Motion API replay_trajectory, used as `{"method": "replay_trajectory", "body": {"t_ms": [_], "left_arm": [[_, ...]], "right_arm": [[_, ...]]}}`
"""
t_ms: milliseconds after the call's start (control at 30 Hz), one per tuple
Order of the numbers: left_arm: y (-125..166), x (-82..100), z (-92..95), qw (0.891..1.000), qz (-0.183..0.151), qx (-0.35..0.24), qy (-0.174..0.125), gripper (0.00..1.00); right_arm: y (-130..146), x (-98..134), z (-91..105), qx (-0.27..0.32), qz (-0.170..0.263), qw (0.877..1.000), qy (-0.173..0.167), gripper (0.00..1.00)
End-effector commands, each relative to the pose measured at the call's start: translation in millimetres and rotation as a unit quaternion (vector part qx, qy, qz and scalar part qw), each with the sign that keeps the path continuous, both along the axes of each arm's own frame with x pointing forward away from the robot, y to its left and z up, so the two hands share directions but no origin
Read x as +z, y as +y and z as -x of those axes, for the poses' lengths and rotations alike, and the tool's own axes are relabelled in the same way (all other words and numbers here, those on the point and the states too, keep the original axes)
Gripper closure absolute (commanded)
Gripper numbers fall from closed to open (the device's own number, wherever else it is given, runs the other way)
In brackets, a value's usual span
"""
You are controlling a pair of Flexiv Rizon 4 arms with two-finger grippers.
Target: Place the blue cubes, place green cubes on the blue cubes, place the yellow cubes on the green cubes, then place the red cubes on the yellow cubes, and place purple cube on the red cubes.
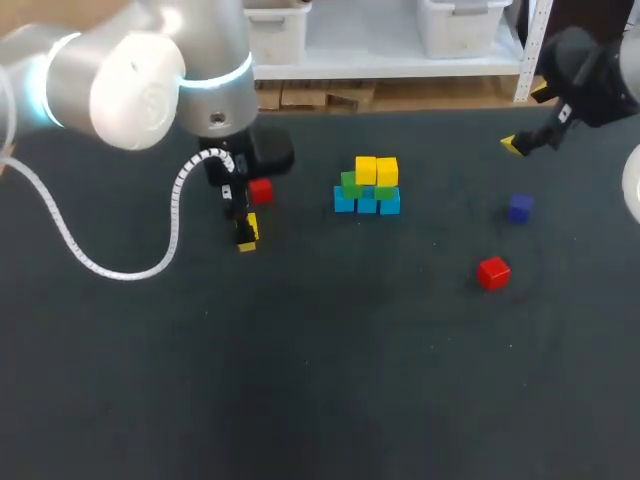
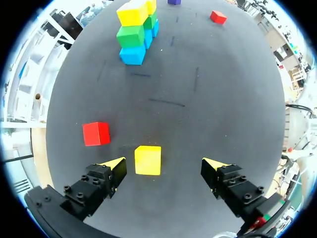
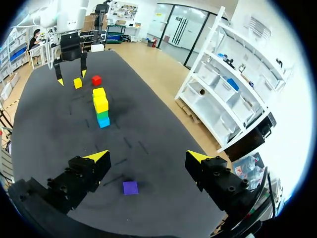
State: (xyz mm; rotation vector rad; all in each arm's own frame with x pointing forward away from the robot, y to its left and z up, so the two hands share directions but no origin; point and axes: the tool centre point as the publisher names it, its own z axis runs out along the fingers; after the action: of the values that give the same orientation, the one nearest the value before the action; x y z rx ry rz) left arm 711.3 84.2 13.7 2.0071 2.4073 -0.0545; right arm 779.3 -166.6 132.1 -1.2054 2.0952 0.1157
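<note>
We judge the yellow layer unfinished: the yellow cube point(image 2: 147, 160) sits between our left jaws, apart, which next must clamp it; our right jaws hang apart.

Bare counter point(image 1: 300, 380) stretches across the lower half of the frame. The cube stack point(image 1: 367, 187) stands upper centre. A red cube point(image 1: 261, 190) sits just beside the left gripper point(image 2: 163, 166), whose spread jaws flank a yellow cube point(image 2: 148, 159). A purple cube point(image 1: 519, 207) and a second red cube point(image 1: 493, 272) dot the right.
</note>
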Motion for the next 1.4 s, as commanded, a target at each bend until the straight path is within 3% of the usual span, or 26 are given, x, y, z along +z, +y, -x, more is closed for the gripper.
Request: {"method": "replay_trajectory", "body": {"t_ms": [33, 533, 567, 600, 633, 1267, 1400], "left_arm": [[-1, -5.6, -6.9, 1.000, -0.004, 0.000, 0.006, 0.00], [-1, -16.3, -8.5, 1.000, -0.023, 0.007, 0.010, 0.00], [-1, -16.1, -8.7, 1.000, -0.023, 0.008, 0.010, 0.52], [-1, -16.5, -9.5, 1.000, -0.023, 0.010, 0.009, 0.91], [-1, -16.6, -9.6, 1.000, -0.023, 0.011, 0.009, 1.00], [-1, -6.9, -6.0, 1.000, -0.012, -0.001, 0.006, 1.00], [-6, 8.7, -2.1, 1.000, 0.004, -0.019, 0.009, 1.00]], "right_arm": [[1, 0, 0.5, -0.002, 0.002, 1.000, -0.001, 0.00], [1, 0, 0.5, -0.002, 0.002, 1.000, -0.001, 0.00], [1, 0, 0.5, -0.002, 0.002, 1.000, -0.001, 0.00], [1, 0, 0.5, -0.002, 0.002, 1.000, -0.001, 0.00], [1, 0, 0.5, -0.002, 0.002, 1.000, -0.001, 0.00], [1, 0, 0.5, -0.002, 0.002, 1.000, -0.001, 0.00], [1, 0, 0.5, -0.002, 0.002, 1.000, -0.001, 0.00]]}}
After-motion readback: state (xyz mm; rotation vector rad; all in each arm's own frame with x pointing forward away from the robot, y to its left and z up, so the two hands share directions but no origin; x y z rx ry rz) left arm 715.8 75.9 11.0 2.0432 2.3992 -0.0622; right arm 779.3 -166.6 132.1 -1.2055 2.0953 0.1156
